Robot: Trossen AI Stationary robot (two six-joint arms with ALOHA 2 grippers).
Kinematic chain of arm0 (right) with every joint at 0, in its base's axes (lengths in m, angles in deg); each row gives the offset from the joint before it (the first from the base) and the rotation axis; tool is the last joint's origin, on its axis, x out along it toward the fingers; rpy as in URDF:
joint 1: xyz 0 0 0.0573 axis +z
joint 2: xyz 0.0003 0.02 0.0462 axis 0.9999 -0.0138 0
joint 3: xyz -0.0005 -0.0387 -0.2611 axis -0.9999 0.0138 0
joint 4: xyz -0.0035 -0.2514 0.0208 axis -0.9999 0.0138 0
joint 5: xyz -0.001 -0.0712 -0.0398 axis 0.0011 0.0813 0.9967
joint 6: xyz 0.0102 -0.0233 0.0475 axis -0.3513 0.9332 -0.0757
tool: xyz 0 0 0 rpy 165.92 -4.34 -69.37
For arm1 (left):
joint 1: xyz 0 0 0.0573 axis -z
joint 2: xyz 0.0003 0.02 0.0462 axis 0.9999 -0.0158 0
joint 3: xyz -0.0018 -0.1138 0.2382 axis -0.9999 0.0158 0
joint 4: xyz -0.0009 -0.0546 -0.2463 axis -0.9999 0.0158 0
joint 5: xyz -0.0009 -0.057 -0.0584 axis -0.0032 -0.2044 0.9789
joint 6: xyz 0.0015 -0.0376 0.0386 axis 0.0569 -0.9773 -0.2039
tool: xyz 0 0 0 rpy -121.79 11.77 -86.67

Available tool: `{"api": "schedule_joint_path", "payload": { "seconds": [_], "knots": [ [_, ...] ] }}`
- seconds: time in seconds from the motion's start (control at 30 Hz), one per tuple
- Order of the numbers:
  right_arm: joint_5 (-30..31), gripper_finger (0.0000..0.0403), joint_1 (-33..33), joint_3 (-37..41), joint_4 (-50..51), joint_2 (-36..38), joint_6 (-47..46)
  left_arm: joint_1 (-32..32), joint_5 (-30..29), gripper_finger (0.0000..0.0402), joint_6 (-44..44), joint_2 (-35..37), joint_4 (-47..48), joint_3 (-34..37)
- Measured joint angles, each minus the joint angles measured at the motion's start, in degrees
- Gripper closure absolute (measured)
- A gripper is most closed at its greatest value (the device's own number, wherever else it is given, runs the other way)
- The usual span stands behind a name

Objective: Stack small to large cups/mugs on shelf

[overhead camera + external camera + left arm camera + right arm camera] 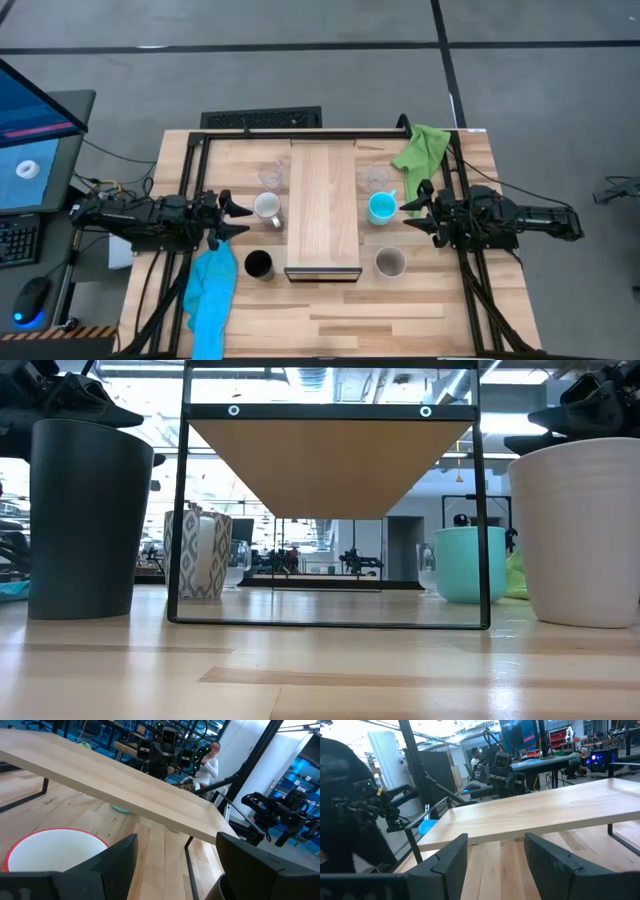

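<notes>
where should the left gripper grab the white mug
Take the white mug by its rim wall, from the left gripper side. It stands upright with its mouth open upward and its handle toward the table's near edge, so the wall facing the open gripper is bare.

The shelf (323,205) top is unobstructed along its full length. The white mug (267,208) stands between the left gripper (236,218) and the shelf; the turquoise mug (381,208) blocks the right gripper (414,217).

White mug (52,851) cut off by frame edge in left wrist view; clear glass cups (271,176) faint from above.
</notes>
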Motion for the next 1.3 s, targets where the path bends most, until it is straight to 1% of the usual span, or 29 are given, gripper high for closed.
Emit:
{"api": "schedule_joint_path", "payload": {
  "seconds": [0.43, 0.57, 0.7, 0.8, 1.03, 1.2, 1.3],
  "knots": [
    [0.0, 0.0187, 0.0, 0.0, 0.0, 0.0, 0.0, 0.0, 0.0, 0.0141, -0.3, 0.0, 0.0, 0.0],
    [0.0, 0.0187, 0.0, 0.0, 0.0, 0.0, 0.0, 0.0, 0.0, 0.0141, -4.4, 0.0, 0.0, 0.0],
    [0.0, 0.0187, 0.0, 0.0, 0.0, 0.0, 0.0, 0.0, -0.1, 0.0141, -6.3, 0.0, 0.0, 0.0],
    [0.0, 0.0187, 0.0, 0.0, 0.0, 0.0, 0.0, 0.0, -1.4, 0.0141, -8.0, 0.0, -0.2, 0.0],
    [0.1, 0.0187, 0.0, 0.0, 0.0, 0.0, 0.0, 0.0, -1.9, 0.0141, -15.6, 0.0, -0.6, 0.0],
    [3.8, 0.0187, -0.1, 0.0, 0.0, 0.0, 0.0, 0.0, -3.8, 0.0141, -19.8, 0.0, -0.8, 0.0],
    [4.7, 0.0187, -0.1, 0.0, 0.1, 0.0, 0.0, 0.0, -5.9, 0.0141, -22.1, 0.0, -1.1, 0.0]
  ]
}}
